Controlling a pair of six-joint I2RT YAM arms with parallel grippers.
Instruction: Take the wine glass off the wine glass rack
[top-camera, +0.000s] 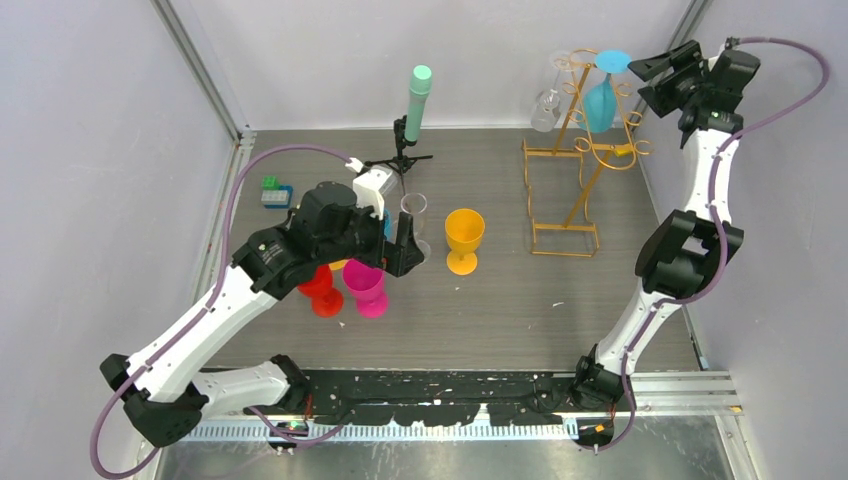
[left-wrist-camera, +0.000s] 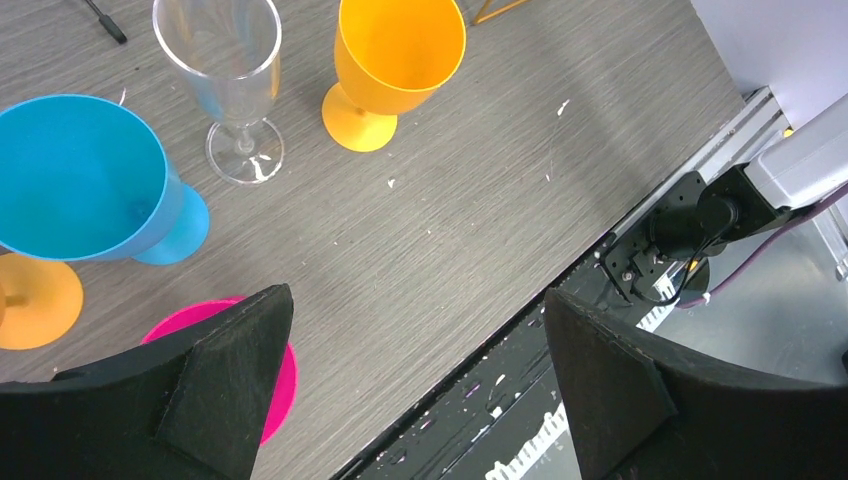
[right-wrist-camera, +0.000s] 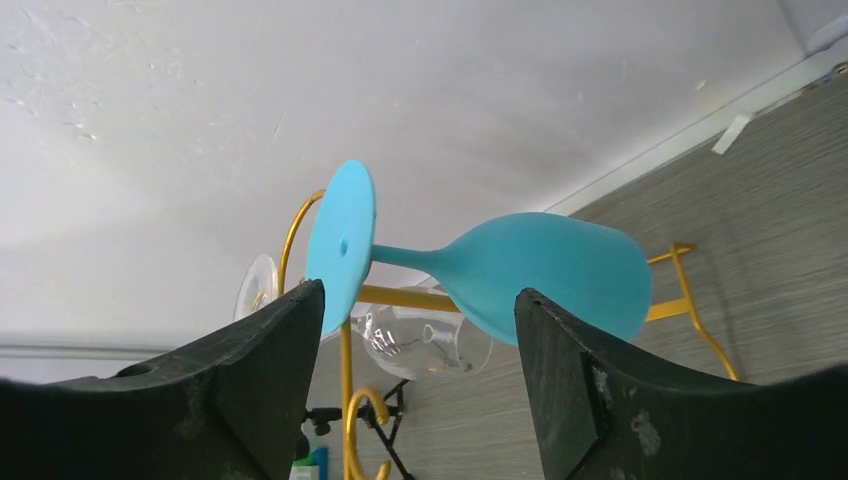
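At upper right of the top view: gold wine glass rack (top-camera: 600, 150) upright on the table (top-camera: 560, 320), near the back wall. Hung upside down from its top hooks: blue wine glass (top-camera: 601, 100), foot uppermost, bowl down; clear wine glass (top-camera: 547, 108) just beside it to the left. Right gripper (top-camera: 645, 82) level with the rack's top, open wide, fingers (right-wrist-camera: 260, 380) flanking the blue wine glass's stem in the wrist view; contact not discernible. Left of centre: left gripper (top-camera: 405, 248) open wide, holding nothing, above the table among upright glasses: clear flute (top-camera: 413, 212), orange goblet (top-camera: 464, 238), pink goblet (top-camera: 366, 288), red goblet (top-camera: 322, 292).
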